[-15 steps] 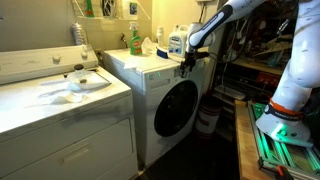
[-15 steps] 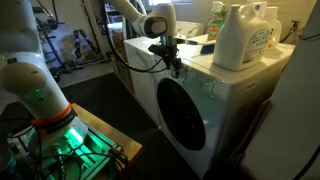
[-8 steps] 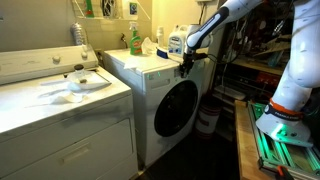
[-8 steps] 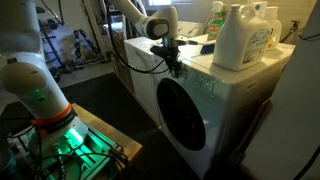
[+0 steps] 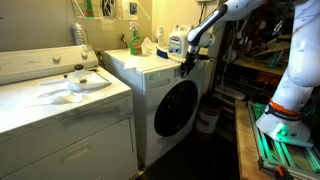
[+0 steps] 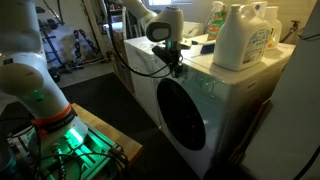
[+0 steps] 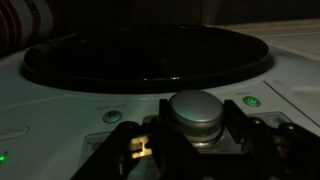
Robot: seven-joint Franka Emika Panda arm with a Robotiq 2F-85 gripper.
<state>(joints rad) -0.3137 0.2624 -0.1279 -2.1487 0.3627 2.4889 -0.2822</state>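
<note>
My gripper (image 7: pixel 195 120) is shut on a round silver knob (image 7: pixel 195 108) on the control panel of a white front-loading washer (image 5: pixel 160 80). Its dark fingers (image 7: pixel 233 122) press the knob from both sides. Green indicator lights (image 7: pixel 251 101) glow on the panel beside the knob. The washer's dark round door (image 7: pixel 150 55) fills the upper part of the wrist view. In both exterior views the gripper (image 5: pixel 186 66) (image 6: pixel 176 62) sits at the top front edge of the washer, above the door (image 5: pixel 178 107) (image 6: pixel 186 115).
Detergent bottles stand on the washer top: a green one and a large white jug (image 6: pixel 240 35), with a blue-and-white brush beside them. A front-loading machine (image 5: pixel 60 100) stands beside the washer. The robot's base glows green (image 6: pixel 55 135). Cluttered shelves (image 5: pixel 255 50) stand behind.
The jaws have closed onto the knob. The arm's wrist has shifted only slightly and the gripper stays at the panel.
</note>
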